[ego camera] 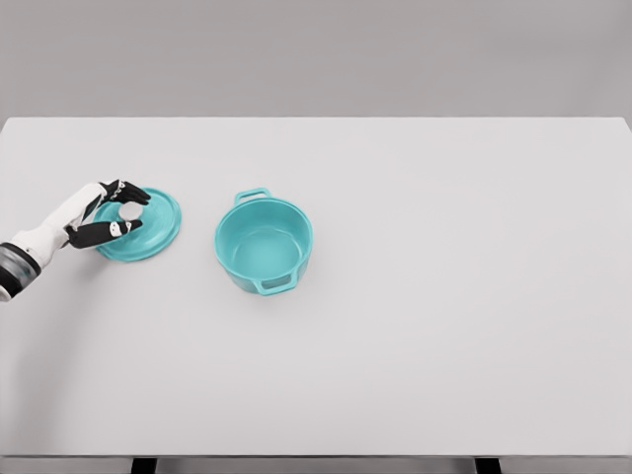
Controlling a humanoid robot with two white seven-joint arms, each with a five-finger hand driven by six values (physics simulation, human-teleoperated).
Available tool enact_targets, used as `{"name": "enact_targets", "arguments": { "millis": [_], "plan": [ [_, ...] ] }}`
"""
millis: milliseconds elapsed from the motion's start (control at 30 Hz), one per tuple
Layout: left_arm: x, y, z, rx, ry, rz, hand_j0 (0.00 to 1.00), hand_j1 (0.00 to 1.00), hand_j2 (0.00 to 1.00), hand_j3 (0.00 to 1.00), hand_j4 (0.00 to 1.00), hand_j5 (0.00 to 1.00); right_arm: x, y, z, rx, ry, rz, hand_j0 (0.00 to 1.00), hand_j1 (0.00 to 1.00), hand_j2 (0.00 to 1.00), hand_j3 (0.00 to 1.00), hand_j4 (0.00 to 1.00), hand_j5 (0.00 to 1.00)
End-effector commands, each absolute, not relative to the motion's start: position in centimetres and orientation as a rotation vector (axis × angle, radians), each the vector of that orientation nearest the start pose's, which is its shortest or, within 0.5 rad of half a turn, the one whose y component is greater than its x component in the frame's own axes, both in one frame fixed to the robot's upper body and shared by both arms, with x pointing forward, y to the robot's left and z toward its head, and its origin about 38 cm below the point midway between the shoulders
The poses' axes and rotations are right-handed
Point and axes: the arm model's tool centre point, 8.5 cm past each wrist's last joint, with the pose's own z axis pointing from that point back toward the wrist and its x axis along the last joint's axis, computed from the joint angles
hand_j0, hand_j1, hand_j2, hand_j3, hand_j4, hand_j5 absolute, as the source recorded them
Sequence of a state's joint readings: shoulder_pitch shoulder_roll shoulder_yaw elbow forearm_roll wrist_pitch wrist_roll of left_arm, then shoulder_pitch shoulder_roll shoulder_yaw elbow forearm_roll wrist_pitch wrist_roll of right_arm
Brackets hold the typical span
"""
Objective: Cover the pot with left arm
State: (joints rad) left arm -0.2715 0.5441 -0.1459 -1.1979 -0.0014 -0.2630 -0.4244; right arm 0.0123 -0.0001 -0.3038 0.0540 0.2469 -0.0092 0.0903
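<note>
The lid (148, 229) lies flat on the table (444, 326), knob (129, 211) upward, towards the left side. It is the same teal as the pot (263, 243), which stands upright and uncovered just to the lid's right, a narrow strip of bare table between the two. The pot's interior appears empty; its two loop handles sit at the far-left and near-right of the rim.

The left hand (115, 214) comes in from the lower left and is positioned over the lid's left half. Its dark fingers (126, 193) are partly open and straddle the white knob: one group lies on the far side, the thumb or remaining digits on the near side. Whether the fingers actually touch the knob cannot be settled from this view (the gap is too small to resolve). The lid shows no tilt and sits on the table, so I judge it is not yet lifted and the grasp not yet closed.

The hand's placement is consistent with a pinch on the knob, which is the only raised feature the lid offers. The right arm is not visible.

Assessment: the task stands at the grasp stage. What follows would require closing on the knob, a level lift, a short carry rightward and a centred descent on the rim. Principal risk is the knob slipping from a shallow pinch.
</note>
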Motion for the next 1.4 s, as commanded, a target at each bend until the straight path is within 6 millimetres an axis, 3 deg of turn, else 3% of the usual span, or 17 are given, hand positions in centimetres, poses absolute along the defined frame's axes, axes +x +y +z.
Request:
{"name": "enact_targets", "arguments": {
  "millis": [0, 267, 800, 1367],
  "plan": [
    [42.3, 38.3, 10.4, 0.163, -1.468, -0.872, 0.54, 0.54, 0.54, 0.54, 0.54, 0.54, -2.4, -25.8, -26.1, 0.017, 0.049, -0.062, 1.00, 1.00, 1.00, 1.00, 1.00, 1.00],
    [42.4, 37.7, 11.9, 0.169, -1.506, -0.903, 0.53, 0.53, 0.53, 0.53, 0.53, 0.53, -2.3, -25.8, -26.1, 0.017, 0.048, -0.061, 1.00, 1.00, 1.00, 1.00, 1.00, 1.00],
    [42.4, 37.3, 12.3, 0.165, -1.524, -0.912, 0.51, 0.51, 0.51, 0.51, 0.51, 0.51, -2.3, -25.8, -26.1, 0.017, 0.048, -0.061, 1.00, 1.00, 1.00, 1.00, 1.00, 1.00],
    [41.6, 34.5, 14.7, 0.139, -1.610, -0.984, 0.50, 0.50, 0.50, 0.50, 0.50, 0.50, -2.5, -25.8, -26.1, 0.018, 0.051, -0.062, 1.00, 1.00, 1.00, 1.00, 1.00, 1.00]
  ]
}}
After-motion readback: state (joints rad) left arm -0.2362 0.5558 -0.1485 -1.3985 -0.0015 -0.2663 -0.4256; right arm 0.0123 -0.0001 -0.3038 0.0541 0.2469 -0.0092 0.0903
